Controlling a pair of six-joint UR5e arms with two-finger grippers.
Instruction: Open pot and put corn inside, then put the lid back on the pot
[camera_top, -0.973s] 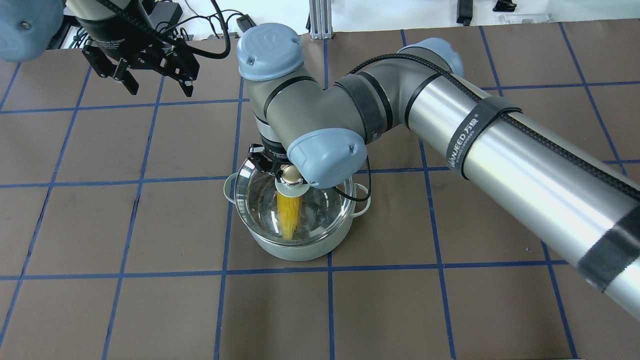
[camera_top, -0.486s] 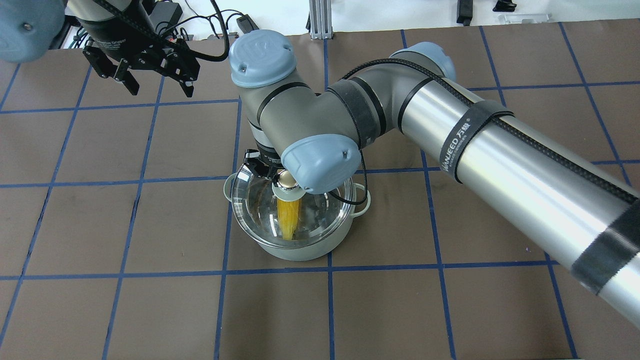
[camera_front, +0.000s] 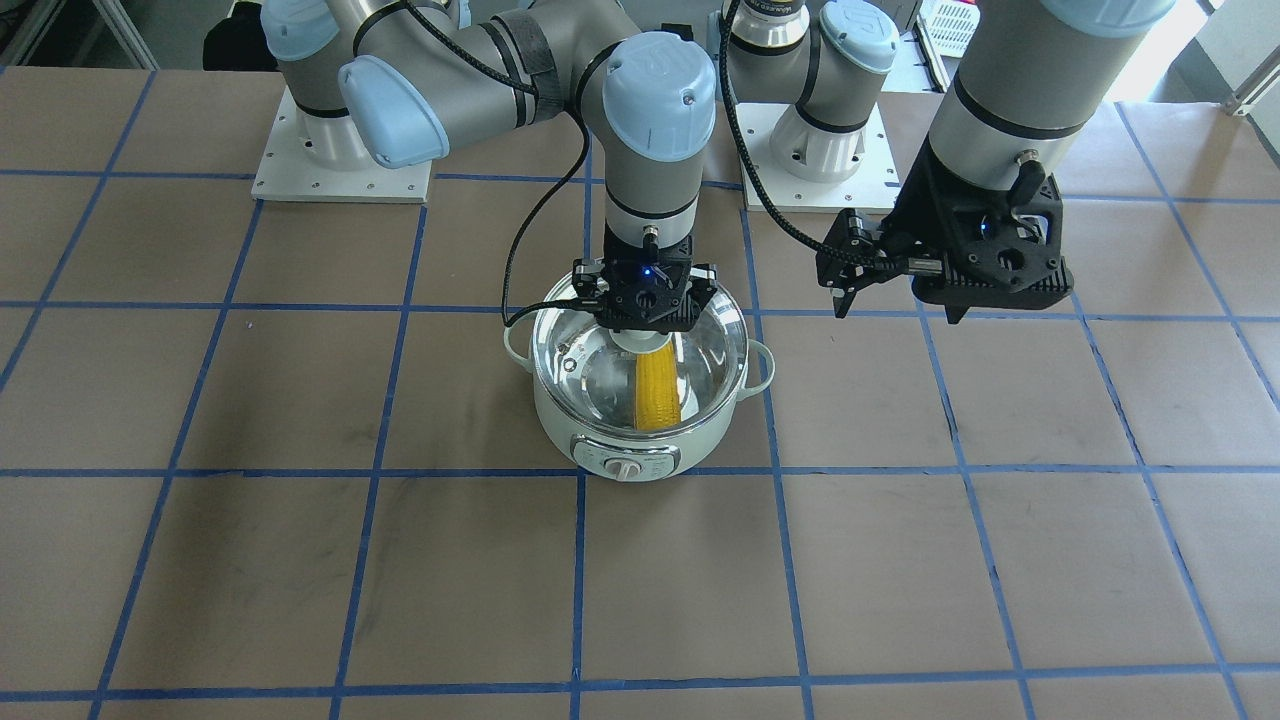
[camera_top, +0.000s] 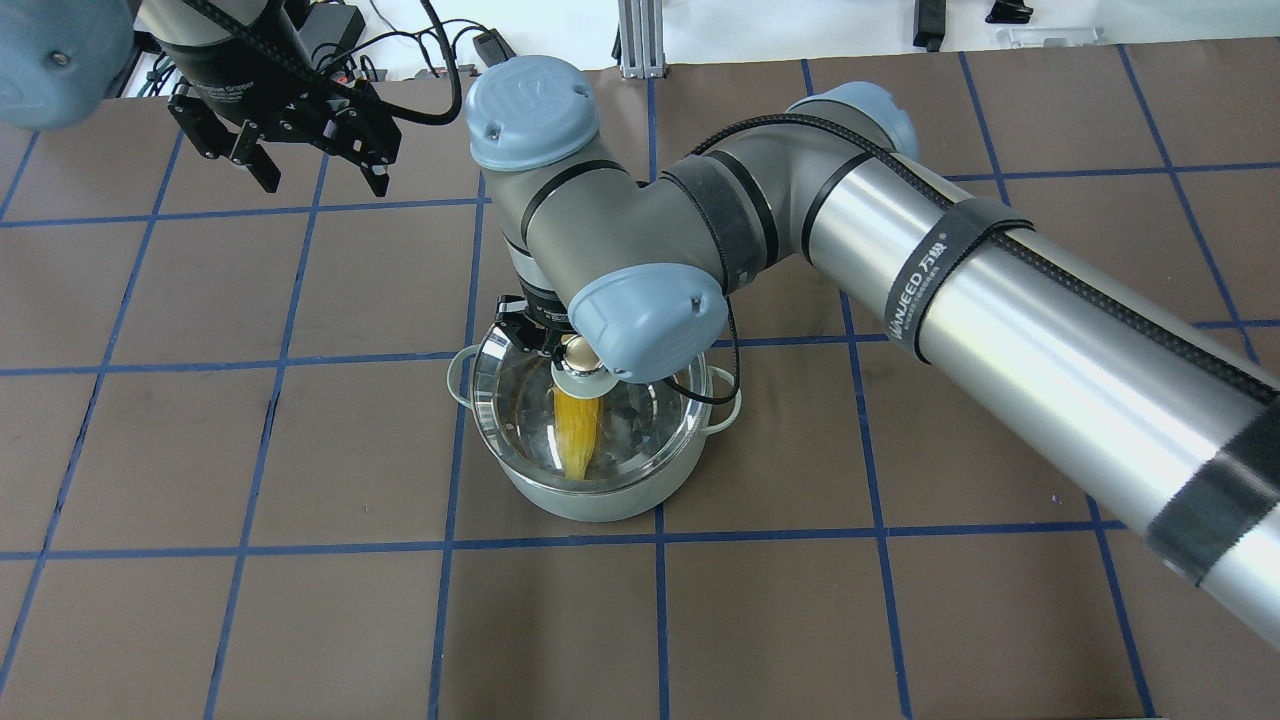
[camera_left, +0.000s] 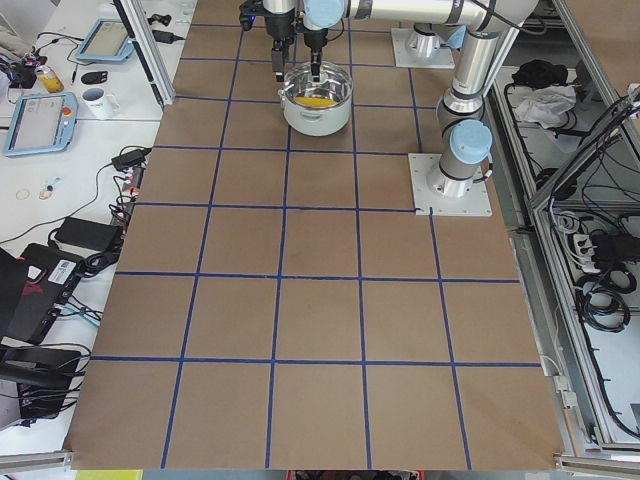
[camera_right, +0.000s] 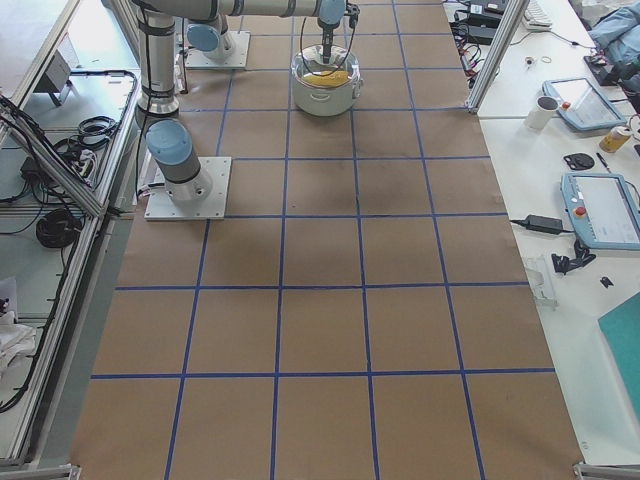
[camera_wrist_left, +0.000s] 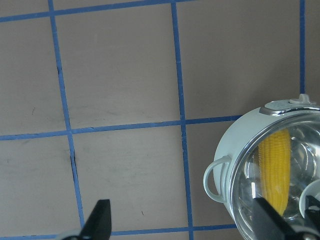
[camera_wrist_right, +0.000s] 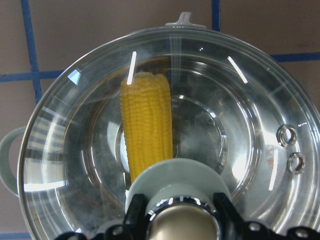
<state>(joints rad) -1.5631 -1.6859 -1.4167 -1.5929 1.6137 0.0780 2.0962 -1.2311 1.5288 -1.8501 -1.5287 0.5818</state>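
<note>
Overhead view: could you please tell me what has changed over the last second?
The right hand, gripping the lid by its knob, nudged it slightly toward the robot's left over the pot, then back. The corn stayed inside; the left hand stayed open, aloft.

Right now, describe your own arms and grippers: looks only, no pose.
The right arm and left arm are silver-grey tubes with dark grey joints and pale blue round caps. A black braided cable runs along the right arm under black straps, one lettered in white. The left gripper and right gripper are black, two-fingered.
</note>
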